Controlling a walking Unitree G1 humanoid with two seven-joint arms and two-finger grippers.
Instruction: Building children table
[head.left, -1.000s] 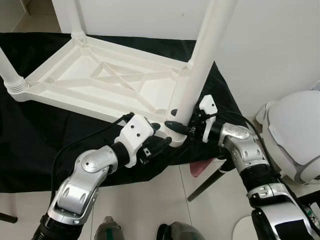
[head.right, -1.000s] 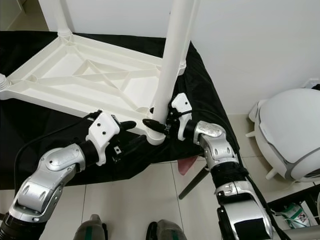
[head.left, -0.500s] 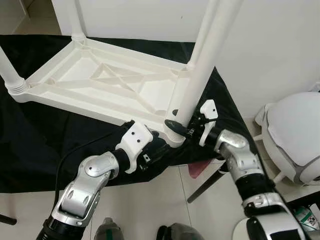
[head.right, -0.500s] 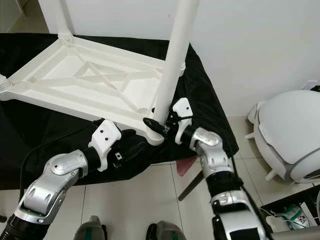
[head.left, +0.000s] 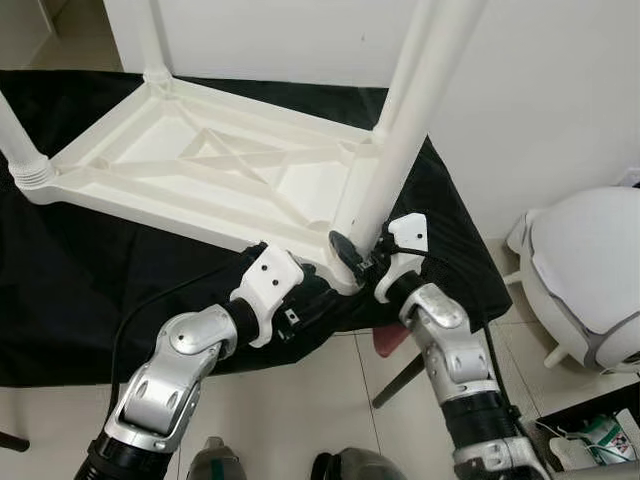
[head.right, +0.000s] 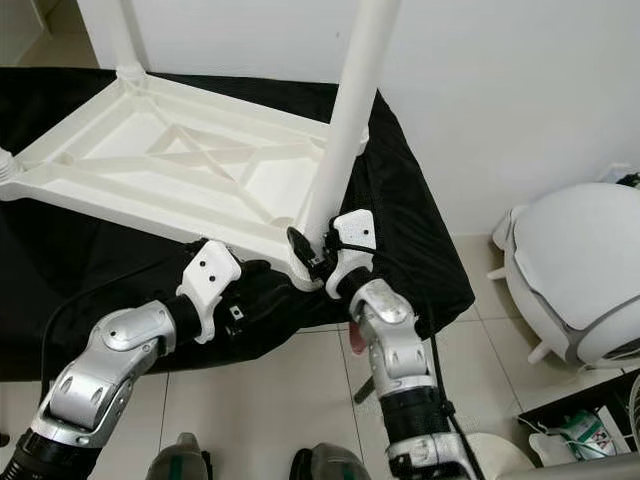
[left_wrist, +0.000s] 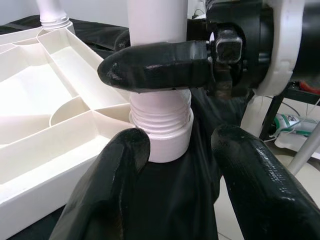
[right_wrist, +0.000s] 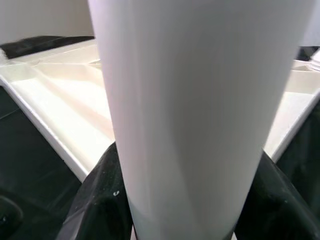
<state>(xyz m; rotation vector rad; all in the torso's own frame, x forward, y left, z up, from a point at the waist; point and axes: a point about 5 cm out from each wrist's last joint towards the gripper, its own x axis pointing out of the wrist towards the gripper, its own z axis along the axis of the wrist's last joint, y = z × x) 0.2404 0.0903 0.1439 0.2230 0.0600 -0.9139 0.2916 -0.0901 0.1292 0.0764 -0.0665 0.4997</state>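
Overhead, the upturned white table (head.left: 215, 165) is seen on a black cloth (head.left: 80, 270), its near-corner leg (head.left: 395, 150) clamped by the right gripper (head.left: 352, 250). Through the left wrist camera, the left gripper (left_wrist: 180, 145) is shown parted beside the threaded socket (left_wrist: 162, 125).

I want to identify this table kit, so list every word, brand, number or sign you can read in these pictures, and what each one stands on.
None can be read.
White tabletop, lying upside down: bare moulded ribs, no lettering.
White leg held by the right gripper: plain.
Packet at the lower right, on a black shelf: printed, but too small and blurred to read.
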